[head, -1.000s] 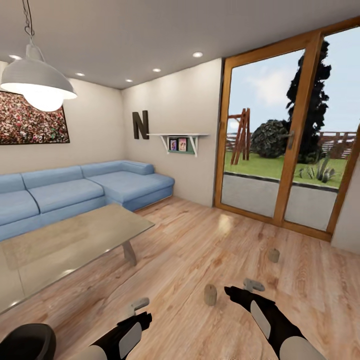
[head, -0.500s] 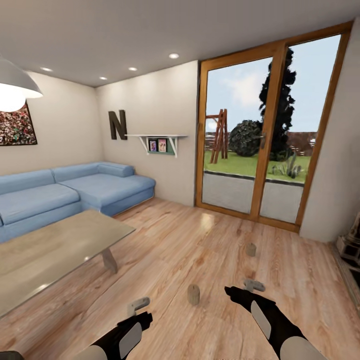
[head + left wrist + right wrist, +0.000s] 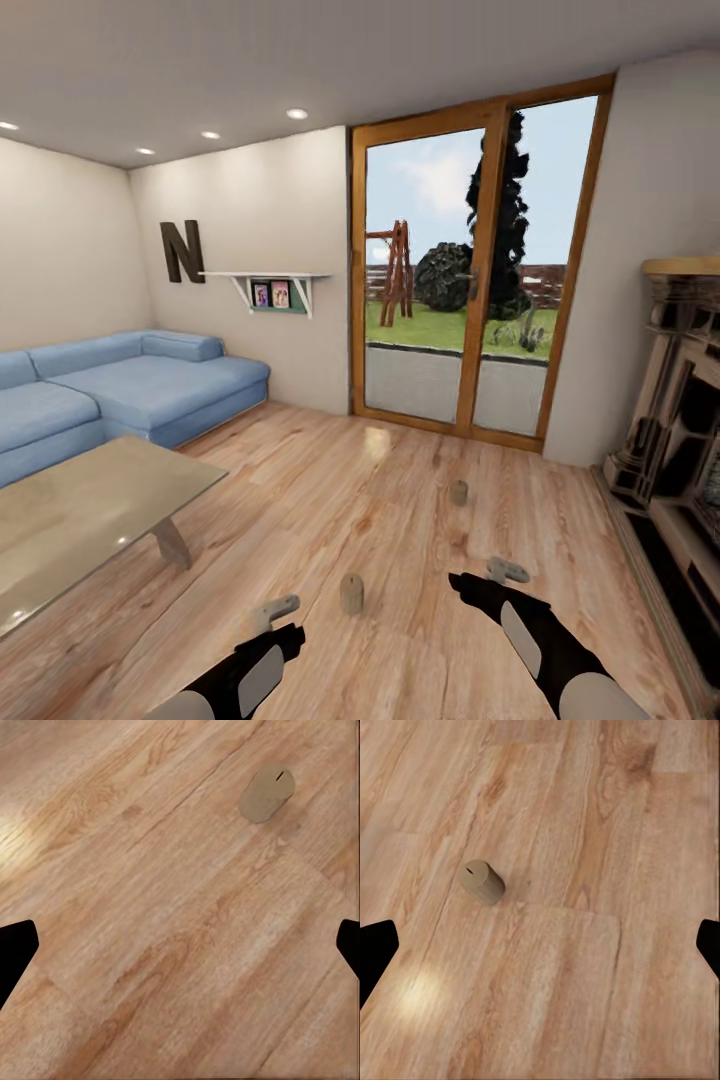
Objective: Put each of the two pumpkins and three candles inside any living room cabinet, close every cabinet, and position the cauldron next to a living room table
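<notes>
Two candles are standing upright on the plank floor, both clear of everything else. Near candle is sitting just ahead of the robot, roughly between the two arms. Far candle is sitting further out toward the glass doors, well apart from the near one.

Left gripper is hanging low over the floor, holding nothing. In the left wrist view its dark fingertips are sitting at opposite edges with bare floor between them, so the jaws are standing wide apart. That same view is picking up a candle ahead and off to one side, wick showing on top.

Right gripper is empty as well, also spread wide in its wrist view, fingertips at both edges. A candle is showing ahead of it, upright, off-centre.

Key relation: near candle is lying forward of both grippers and between them, slightly nearer the left one by my read. Its long axis is vertical, so a side-on pinch across the cylinder looks like the sensible approach, and neither gripper is lined up on it at the moment. Far candle looks out of reach from here without the base rolling forward.

Table is at the robot's left, sofa behind it, fireplace at the right edge. Third candle, pumpkins, cauldron and cabinet: can't place any from these frames. Task is looking early: nothing gripped, candles on the floor.
</notes>
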`<state>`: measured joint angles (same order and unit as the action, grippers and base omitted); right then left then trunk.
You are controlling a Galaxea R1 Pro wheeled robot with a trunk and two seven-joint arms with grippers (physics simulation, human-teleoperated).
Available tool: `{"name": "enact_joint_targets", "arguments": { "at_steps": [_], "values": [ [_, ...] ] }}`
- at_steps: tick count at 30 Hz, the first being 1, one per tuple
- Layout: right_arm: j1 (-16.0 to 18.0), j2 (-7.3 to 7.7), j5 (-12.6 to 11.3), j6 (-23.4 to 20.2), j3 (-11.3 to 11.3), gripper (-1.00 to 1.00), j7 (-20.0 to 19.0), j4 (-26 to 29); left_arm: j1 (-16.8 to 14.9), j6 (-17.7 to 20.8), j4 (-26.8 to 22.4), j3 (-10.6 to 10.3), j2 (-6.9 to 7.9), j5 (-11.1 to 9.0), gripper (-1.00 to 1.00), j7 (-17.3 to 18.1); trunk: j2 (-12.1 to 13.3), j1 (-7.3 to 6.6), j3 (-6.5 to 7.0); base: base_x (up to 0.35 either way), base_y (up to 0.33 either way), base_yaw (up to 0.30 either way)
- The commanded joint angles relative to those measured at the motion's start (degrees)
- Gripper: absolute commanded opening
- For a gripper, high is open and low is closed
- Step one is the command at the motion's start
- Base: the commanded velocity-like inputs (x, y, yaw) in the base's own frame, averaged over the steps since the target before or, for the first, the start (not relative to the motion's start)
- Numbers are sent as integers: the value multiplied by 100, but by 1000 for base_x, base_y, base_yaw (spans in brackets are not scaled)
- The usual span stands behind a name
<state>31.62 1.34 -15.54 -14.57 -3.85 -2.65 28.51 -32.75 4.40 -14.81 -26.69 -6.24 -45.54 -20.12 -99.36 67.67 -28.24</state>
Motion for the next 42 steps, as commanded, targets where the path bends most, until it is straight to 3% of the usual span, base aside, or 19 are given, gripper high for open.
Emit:
{"name": "enact_joint_targets", "arguments": {
  "at_steps": [1,33,42],
  "values": [
    [2,1,-19,-35,-28,100,-25,7,-3,26,-13,-47,3,-29,100,-45,38,-23,12,0,0,-286],
    [2,21,-19,-31,-28,100,-34,-56,-3,17,-17,-38,44,-96,100,-45,1321,-726,586,-51,23,-289],
    [2,23,-26,-36,-28,100,-25,-56,-3,17,-14,-38,44,-96,100,-45,1682,-924,748,-38,28,-89]
  ]
}}
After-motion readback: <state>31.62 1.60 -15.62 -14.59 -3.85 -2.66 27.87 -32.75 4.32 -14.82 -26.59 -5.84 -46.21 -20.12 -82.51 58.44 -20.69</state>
